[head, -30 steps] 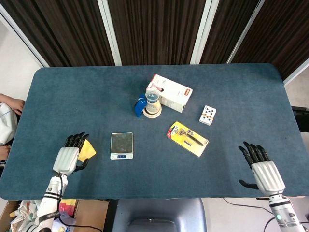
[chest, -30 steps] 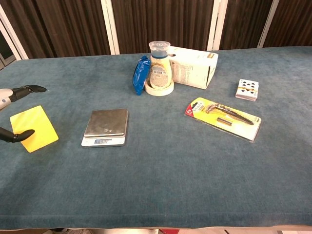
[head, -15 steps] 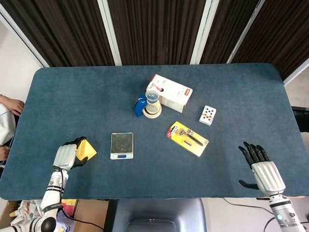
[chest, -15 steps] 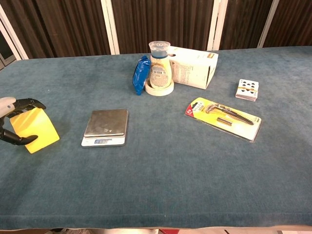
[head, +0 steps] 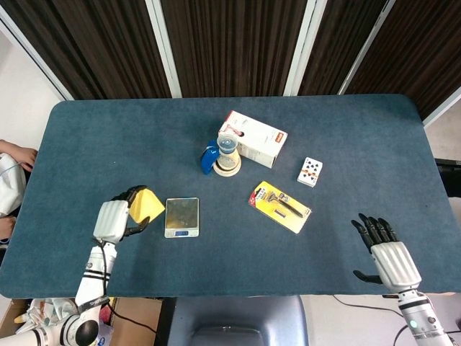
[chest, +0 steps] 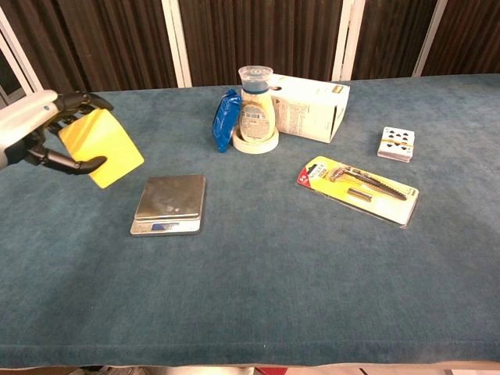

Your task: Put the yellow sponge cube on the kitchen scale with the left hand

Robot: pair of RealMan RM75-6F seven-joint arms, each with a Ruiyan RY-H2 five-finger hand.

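The yellow sponge cube is gripped by the left hand, raised off the tabletop, at nine o'clock of the scale.

head view overhead, chest view low, both sharing table

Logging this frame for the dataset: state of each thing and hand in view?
yellow sponge cube: gripped, lifted off the table, left of the scale
left hand: holds the cube
right hand: empty, fingers apart, near table edge
kitchen scale: platform bare
blister pack: lying flat
white box: on its side
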